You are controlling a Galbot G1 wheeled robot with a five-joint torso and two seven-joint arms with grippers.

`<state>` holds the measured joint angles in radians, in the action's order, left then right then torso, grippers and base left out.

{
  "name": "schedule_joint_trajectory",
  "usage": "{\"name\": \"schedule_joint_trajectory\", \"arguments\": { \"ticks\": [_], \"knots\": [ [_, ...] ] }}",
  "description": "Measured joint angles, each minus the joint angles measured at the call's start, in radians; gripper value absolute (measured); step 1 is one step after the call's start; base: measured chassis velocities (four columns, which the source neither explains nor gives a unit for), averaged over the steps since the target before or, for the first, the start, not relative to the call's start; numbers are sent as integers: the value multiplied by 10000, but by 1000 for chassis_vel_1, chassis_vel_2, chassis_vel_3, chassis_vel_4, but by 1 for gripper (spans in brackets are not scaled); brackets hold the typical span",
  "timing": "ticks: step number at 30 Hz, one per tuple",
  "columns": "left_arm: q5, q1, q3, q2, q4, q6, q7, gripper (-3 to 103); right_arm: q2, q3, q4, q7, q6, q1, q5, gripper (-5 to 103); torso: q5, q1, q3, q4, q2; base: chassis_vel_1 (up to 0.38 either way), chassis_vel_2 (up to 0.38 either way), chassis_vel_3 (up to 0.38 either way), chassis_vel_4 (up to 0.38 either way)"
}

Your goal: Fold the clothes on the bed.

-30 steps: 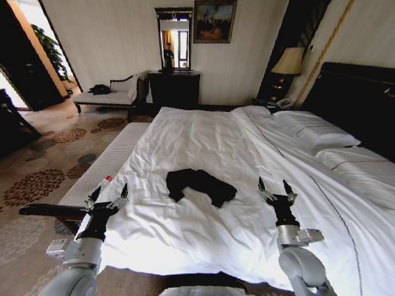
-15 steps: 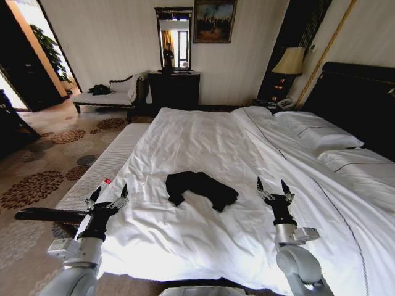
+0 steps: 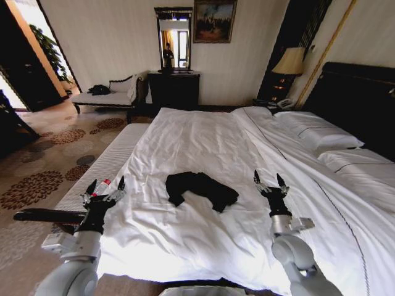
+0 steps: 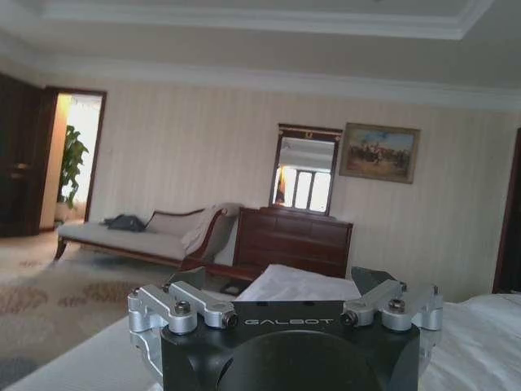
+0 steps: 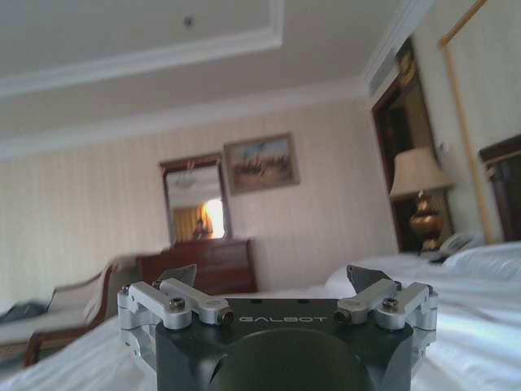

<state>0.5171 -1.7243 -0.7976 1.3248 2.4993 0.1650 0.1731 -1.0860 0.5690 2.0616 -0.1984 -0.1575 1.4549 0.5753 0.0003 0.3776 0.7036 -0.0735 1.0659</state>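
Note:
A crumpled black T-shirt (image 3: 200, 189) lies on the white bed (image 3: 210, 139), near its foot end and roughly midway between my two arms. My left gripper (image 3: 105, 185) is raised at the bed's left edge, open and holding nothing, well to the left of the shirt. On the other side, my right gripper (image 3: 268, 179) hovers over the sheet to the right of the shirt, also open and empty. Both wrist views look across the room, with the left gripper (image 4: 289, 287) and the right gripper (image 5: 273, 281) spread wide in front.
A white-cushioned bench (image 3: 102, 165) runs along the bed's left side, with a small red-and-white object (image 3: 103, 184) on it. Pillows (image 3: 315, 132) and a dark headboard (image 3: 358, 98) are at the right. A dresser (image 3: 174, 89), chaise (image 3: 108, 95) and lamp (image 3: 290, 61) stand at the far wall.
The camera has shifted slightly. The left gripper has risen a little and the right one has moved slightly forward; they stay open. The shirt has not moved.

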Motion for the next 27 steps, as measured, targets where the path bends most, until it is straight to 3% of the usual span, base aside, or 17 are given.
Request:
{"name": "schedule_joint_trajectory", "arguments": {
  "ticks": [4, 9, 10, 13, 15, 21, 23, 27],
  "knots": [
    [164, 79, -111, -26, 3, 143, 163, 100, 731, -924, -482, -371, 261, -738, 523, 100, 0, 0, 0, 5, 0, 0, 0, 0, 0],
    [605, 894, -282, -554, 9, 409, 299, 100, 1677, -2619, -1404, -1429, 1184, -2273, 2720, 100, 0, 1, 1, -1, -1, 0, 0, 0, 0],
    [605, 894, -282, -554, 9, 409, 299, 100, 1677, -2619, -1404, -1429, 1184, -2273, 2720, 100, 0, 1, 1, -1, -1, 0, 0, 0, 0],
    [693, 1104, -299, -683, 19, 414, 298, 100, 1860, -3099, -1490, -2189, 2158, -2999, 4011, 100, 0, 1, 1, 4, -1, 0, 0, 0, 0],
    [913, 1246, -289, -720, 19, 413, 299, 100, 1926, -3450, -1479, -3163, 3114, -3624, 5138, 100, -4, 1, 2, 4, -1, 0, 0, 0, 0],
    [1134, 1437, -196, -659, 4, 413, 380, 100, 1952, -3740, -1415, -4114, 4099, -3883, 5626, 100, -3, 1, 1, 2, -1, 0, 0, 0, 0],
    [1037, 1442, -115, -544, -22, 413, 381, 100, 1992, -3841, -1080, -4812, 4846, -3874, 6198, 100, -3, 1, 0, 0, -1, 0, 0, 0, 0],
    [842, 1350, -53, -442, -21, 413, 373, 100, 2035, -4015, -553, -5668, 5635, -3913, 7032, 100, -2, 1, 0, 1, -1, 0, 0, 0, 0]
  ]
}}
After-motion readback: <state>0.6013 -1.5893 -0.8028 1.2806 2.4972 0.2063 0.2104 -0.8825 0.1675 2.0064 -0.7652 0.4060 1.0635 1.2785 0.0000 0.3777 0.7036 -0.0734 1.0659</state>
